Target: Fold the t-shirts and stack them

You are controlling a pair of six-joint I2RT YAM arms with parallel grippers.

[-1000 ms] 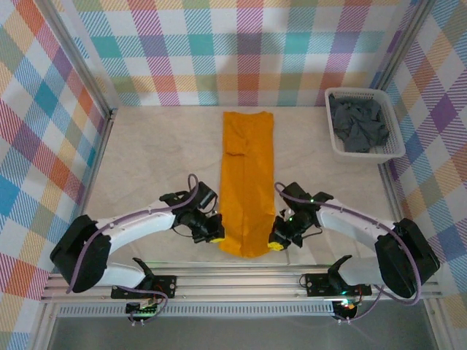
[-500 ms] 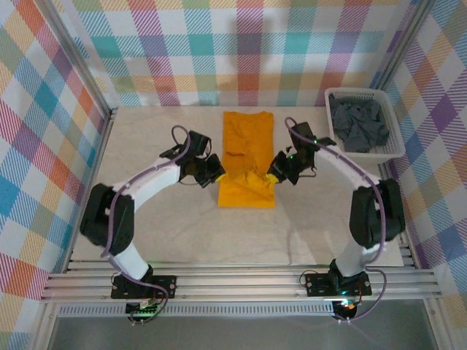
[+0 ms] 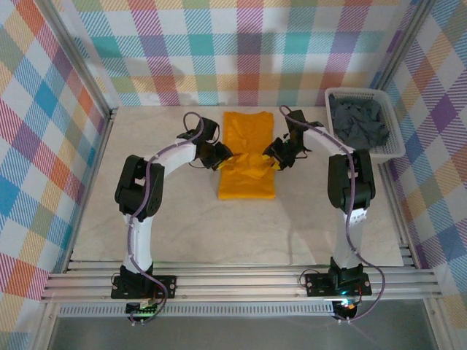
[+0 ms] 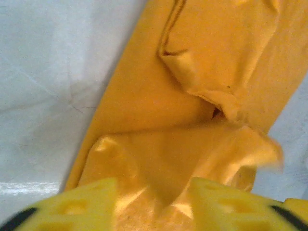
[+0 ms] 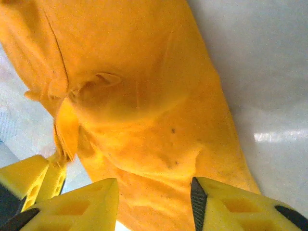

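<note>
The orange-yellow t-shirt (image 3: 246,182) lies in the middle of the table, partly doubled over on itself, its near part on top of its middle and its far part still uncovered. My left gripper (image 3: 222,155) sits at its left edge and my right gripper (image 3: 272,155) at its right edge, both low over the folded-over hem. In the left wrist view the yellow fingers (image 4: 91,202) stand apart, with loose orange cloth (image 4: 226,43) sagging between and beyond them. The right gripper (image 5: 155,192) is also open above the cloth (image 5: 134,72). The dark slate-grey t-shirts (image 3: 357,122) lie crumpled in the basket.
The white slatted basket (image 3: 363,152) stands at the far right against the checked wall. Bare pale tabletop (image 3: 160,219) stretches left, right and in front of the orange shirt. Checked walls close the back and both sides.
Both grippers carried the shirt's near hem away from the arm bases to about the middle of the long strip, folding back its near part. Their jaws, shut before, now stand open.
</note>
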